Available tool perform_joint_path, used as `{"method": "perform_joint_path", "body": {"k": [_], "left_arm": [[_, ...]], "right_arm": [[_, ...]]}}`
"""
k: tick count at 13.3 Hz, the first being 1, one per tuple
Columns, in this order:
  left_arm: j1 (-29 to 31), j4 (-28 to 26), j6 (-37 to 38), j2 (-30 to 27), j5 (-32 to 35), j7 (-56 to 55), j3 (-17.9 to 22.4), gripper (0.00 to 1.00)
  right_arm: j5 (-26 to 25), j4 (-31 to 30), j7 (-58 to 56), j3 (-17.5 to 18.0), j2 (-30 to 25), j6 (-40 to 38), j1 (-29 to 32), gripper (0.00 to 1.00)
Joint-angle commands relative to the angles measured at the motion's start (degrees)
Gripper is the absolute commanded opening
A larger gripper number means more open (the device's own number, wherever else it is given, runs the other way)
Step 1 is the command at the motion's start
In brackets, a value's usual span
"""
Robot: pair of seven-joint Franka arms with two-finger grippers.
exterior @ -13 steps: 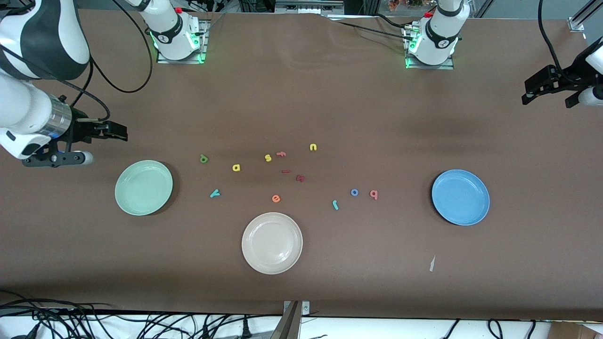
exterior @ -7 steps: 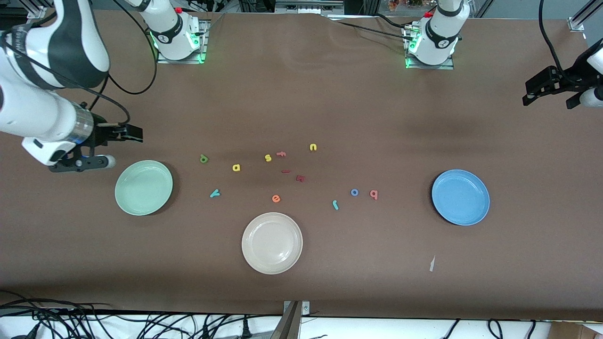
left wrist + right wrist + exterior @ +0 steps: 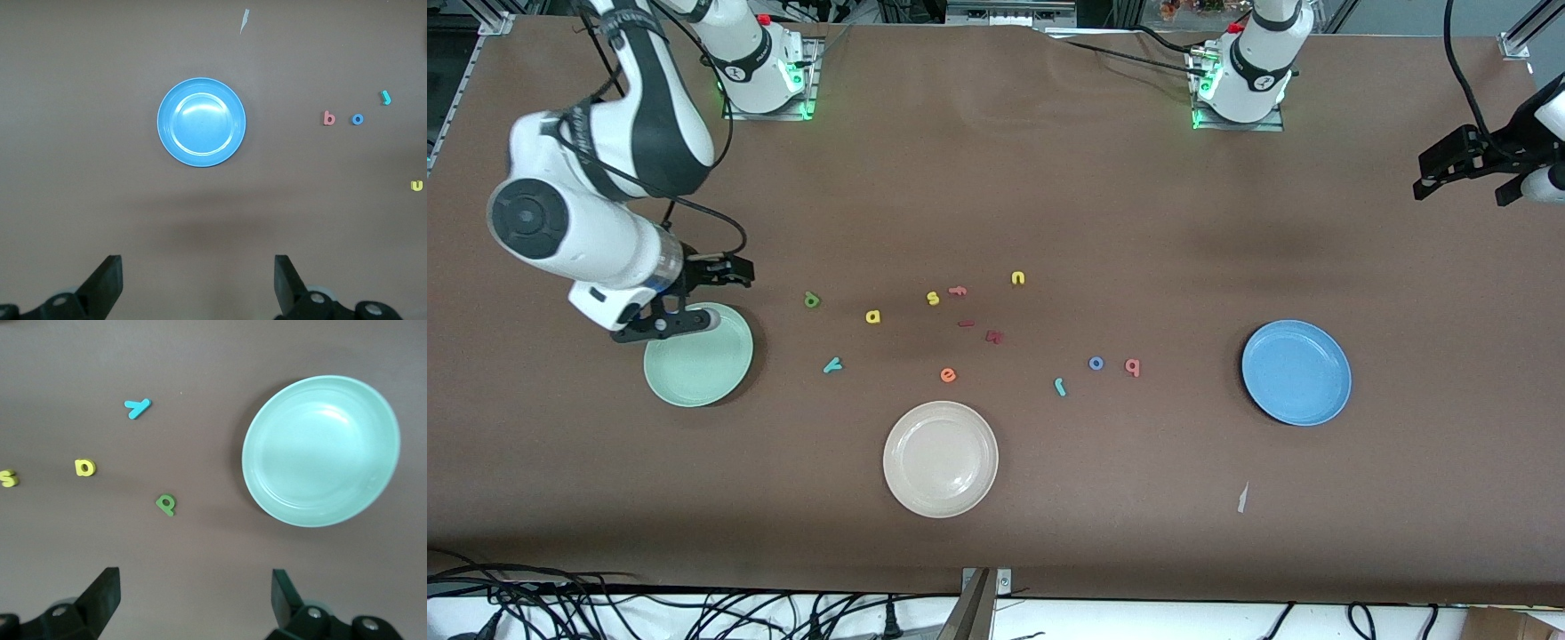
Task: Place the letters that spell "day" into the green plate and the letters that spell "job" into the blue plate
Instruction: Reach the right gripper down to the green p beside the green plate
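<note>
3 plates on brown table: green plate at right arm's end, blue plate at left arm's end, cream plate nearest camera. 12 loose letters between them: d, a, y near green; j, o, b near blue. Right gripper open, empty, over green plate's edge; left gripper open, empty, waiting

Brown table, green plate, blue plate, cream plate, scattered toy letters
</note>
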State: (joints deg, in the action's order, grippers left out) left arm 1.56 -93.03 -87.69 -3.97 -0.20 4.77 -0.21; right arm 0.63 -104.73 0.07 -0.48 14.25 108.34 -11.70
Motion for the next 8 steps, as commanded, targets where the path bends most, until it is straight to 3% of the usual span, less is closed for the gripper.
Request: {"method": "perform_joint_path", "body": {"k": [1,3,8], "left_arm": [[0.03,1.89,1.38,0.81,1.96,-0.64,-0.49,1.00],[0.03,1.89,1.38,0.81,1.96,-0.64,-0.49,1.00],[-0.06,1.89,1.38,0.81,1.96,-0.64,-0.58,1.00]], "right_arm": [[0.78,-3.29,-0.42,0.22,-0.64,2.75,-0.34,1.00],[0.78,-4.34,-0.42,0.31,1.38,5.81,-1.04,1.00],[0.87,-17.07,0.28,1.01,3.94,26.98,-3.06,1.00]]}}
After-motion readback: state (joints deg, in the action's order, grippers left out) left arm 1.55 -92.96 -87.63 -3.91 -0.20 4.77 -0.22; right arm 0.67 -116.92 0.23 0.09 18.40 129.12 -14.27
